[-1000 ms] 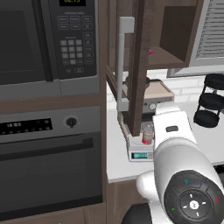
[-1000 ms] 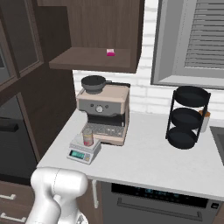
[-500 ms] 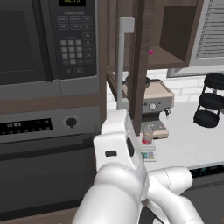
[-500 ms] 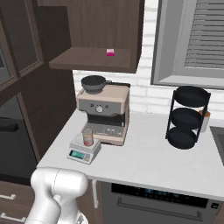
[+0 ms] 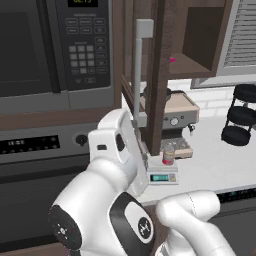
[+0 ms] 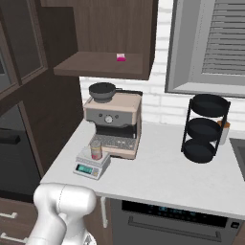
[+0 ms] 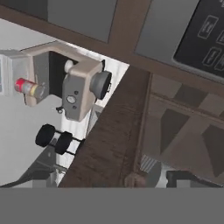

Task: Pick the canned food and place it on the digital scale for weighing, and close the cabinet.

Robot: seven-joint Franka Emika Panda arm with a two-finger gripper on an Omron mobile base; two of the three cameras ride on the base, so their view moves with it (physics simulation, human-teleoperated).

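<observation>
The small red-banded canned food (image 6: 96,150) is seated on the flat white digital scale (image 6: 91,166), well away from the hand. The dark brown glass-panelled cabinet (image 5: 159,75) door remains open, directly ahead. Finger spacing cannot be told.

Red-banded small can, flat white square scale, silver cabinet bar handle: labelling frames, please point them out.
Red-banded small can (image 6: 96,150), right base view, label.
Flat white square scale (image 6: 87,168), right base view, display edge.
Silver cabinet bar handle (image 5: 137,80), left base view, mid-bar.

cabinet (image 7: 109,144) edge close, canned food (image 7: 27,86) apparently on scale
</observation>
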